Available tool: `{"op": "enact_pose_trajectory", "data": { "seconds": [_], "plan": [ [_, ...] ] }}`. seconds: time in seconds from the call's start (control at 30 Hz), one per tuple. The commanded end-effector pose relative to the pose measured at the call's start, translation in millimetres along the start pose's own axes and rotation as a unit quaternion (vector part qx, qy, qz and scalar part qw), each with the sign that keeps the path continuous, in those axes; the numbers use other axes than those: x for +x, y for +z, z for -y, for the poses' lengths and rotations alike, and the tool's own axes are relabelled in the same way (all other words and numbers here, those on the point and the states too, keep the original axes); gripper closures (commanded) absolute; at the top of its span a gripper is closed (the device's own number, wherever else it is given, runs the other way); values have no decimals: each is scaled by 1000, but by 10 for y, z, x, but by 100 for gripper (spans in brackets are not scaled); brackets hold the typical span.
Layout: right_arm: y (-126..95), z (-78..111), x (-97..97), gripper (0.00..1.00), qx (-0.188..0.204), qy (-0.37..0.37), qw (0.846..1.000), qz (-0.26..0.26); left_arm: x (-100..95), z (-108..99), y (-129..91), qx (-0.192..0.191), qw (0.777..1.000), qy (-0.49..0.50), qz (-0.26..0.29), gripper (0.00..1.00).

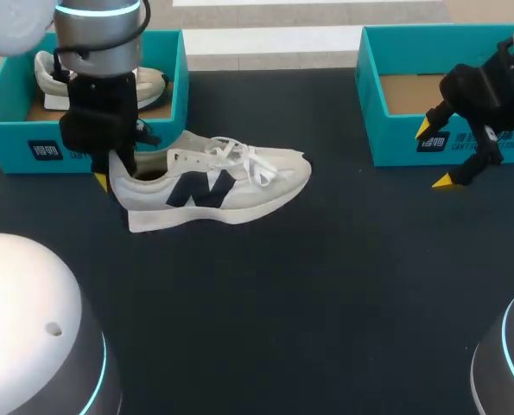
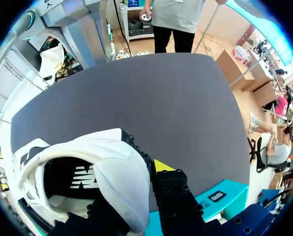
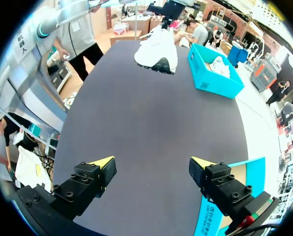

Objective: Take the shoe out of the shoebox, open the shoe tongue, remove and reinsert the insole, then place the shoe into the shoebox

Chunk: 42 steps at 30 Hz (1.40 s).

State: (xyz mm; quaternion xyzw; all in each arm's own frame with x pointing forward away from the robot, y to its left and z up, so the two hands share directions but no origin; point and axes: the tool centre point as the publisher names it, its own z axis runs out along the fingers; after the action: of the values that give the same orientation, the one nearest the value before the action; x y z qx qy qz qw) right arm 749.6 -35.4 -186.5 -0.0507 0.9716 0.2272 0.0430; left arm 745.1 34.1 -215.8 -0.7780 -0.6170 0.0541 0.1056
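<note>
While the shoe (image 1: 213, 186) hangs above the worktop (image 1: 326, 285) just beside the left shoebox (image 1: 92, 145), the left claw (image 1: 118, 173) grips its heel, holding it up. The right claw (image 1: 434, 156) hangs released, free for the tongue.

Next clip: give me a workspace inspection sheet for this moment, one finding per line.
Surface: dark table.
Job's things: white shoe hangs from the left gripper above the table, toe towards the right shoebox, which shows only its cardboard floor; left shoebox holds a second shoe.
Clutter: nothing seen.
Grippers: left gripper shut on the white shoe's heel; right gripper open, holding nothing, in front of the right shoebox.
Cables: black cable along the left arm.
Surroundings: a person standing by the table, a busy hall with other people and shelves.
</note>
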Motion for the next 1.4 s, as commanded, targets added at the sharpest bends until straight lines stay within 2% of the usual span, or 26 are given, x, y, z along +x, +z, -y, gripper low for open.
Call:
{"op": "enact_pose_trajectory", "data": {
  "seconds": [0.03,0.33,0.47,0.53,0.8,1.17,1.4],
  "plan": [
    [8,-5,-12,0,2,1,1000,-1,8,14,-5,-2,1000,0,1,100],
    [8,-5,-12,0,2,1,1000,-1,8,14,-5,-2,1000,0,1,100],
    [8,-5,-12,0,2,1,1000,-1,-124,27,152,0,1000,2,-1,100],
    [8,-5,-12,0,2,1,1000,-1,-204,40,258,3,1000,10,14,100],
    [8,-5,-12,0,2,1,1000,-1,-450,78,704,10,1000,11,13,100],
    [8,-5,-12,0,2,1,1000,-1,-663,102,1136,-24,1000,9,-8,100],
    [8,-5,-12,0,2,1,1000,-1,-693,66,1374,-32,999,-19,-31,100]
  ]
}}
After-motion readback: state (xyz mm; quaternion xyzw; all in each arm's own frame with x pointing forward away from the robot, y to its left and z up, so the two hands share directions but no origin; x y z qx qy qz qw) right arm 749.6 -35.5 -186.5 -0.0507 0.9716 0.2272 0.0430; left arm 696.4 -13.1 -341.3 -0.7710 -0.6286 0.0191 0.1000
